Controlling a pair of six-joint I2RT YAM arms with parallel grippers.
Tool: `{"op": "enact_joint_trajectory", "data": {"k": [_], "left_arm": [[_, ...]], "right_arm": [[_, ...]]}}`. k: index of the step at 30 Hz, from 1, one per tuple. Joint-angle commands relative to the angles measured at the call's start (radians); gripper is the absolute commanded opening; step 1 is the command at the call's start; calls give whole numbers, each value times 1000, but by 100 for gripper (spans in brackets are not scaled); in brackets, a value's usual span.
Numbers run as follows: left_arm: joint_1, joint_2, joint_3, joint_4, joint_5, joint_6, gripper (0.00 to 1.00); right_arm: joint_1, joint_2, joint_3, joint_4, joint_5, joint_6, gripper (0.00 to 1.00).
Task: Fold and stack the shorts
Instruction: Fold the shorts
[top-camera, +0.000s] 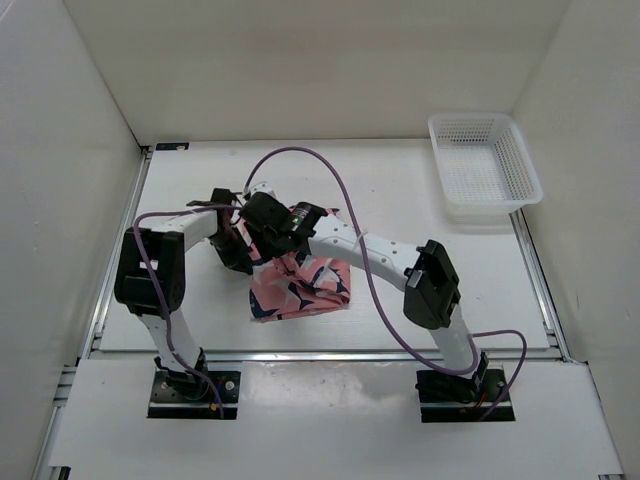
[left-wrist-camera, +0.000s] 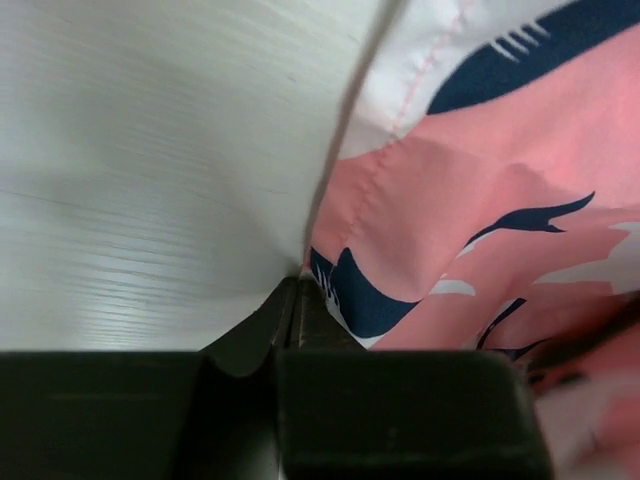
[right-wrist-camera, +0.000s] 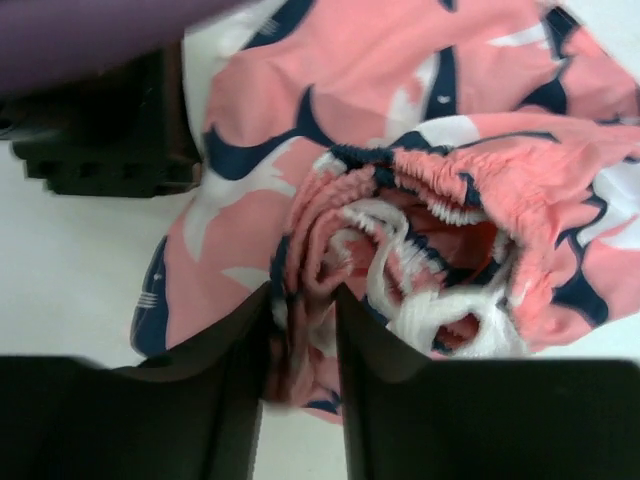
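The salmon-pink shorts (top-camera: 300, 288) with navy and white bird shapes lie bunched on the table between the two arms. In the left wrist view my left gripper (left-wrist-camera: 300, 285) is shut, and a corner of the shorts' (left-wrist-camera: 470, 190) hem is pinched at its tips. My right gripper (right-wrist-camera: 302, 300) stands slightly open. A rolled fold of the elastic waistband lies loosely in the gap, next to the white drawstring (right-wrist-camera: 440, 315). The rest of the shorts (right-wrist-camera: 380, 90) spreads beyond its fingers. In the top view both grippers meet at the cloth's far left corner, left (top-camera: 242, 262) and right (top-camera: 266, 244).
A white mesh basket (top-camera: 483, 170) stands at the back right of the table. A purple cable (top-camera: 345, 200) loops over the right arm. The left arm's black body (right-wrist-camera: 110, 130) sits close by the right gripper. White walls enclose the table.
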Motion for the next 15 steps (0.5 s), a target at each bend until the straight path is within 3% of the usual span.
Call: {"op": "enact_joint_trajectory", "data": {"k": [1,2,4,5,6,8,9,10,11,12,13,15], "left_arm": [[49,-80,17,21,17,36,16],[62,-94,17,4,17,36,20],[105,-143,28,-34,17,68,28],[121,-160,28,-48,17,79,42],[135,-194,45,-65,17,91,49],[156,-229,77,-111,17,113,62],[165,-264,92,-126,-11,128,64],[150,-305,146,-164,-64,154,61],[130,-306,167,-165,-65,154,61],[106,-306,189,-165,-83,185,57],[77,-318,212,-180,-112,199,52],[-20,-309,273,-189,-127,225,51]], "right_arm": [[6,-10,57,79,-114,-72,64],[6,-49,30,89,-149,-84,75],[6,-139,-10,132,-180,-103,89],[6,-173,-56,143,-189,-103,90],[6,-204,-79,143,-189,-103,90],[-6,-288,-146,156,-203,-88,87],[-24,-311,-174,156,-203,-75,84],[-73,-367,-276,156,-218,-22,51],[-95,-383,-277,156,-219,-21,51],[-121,-397,-315,156,-234,27,37],[-147,-409,-392,156,-244,58,15],[-237,-445,-463,169,-312,110,12]]}}
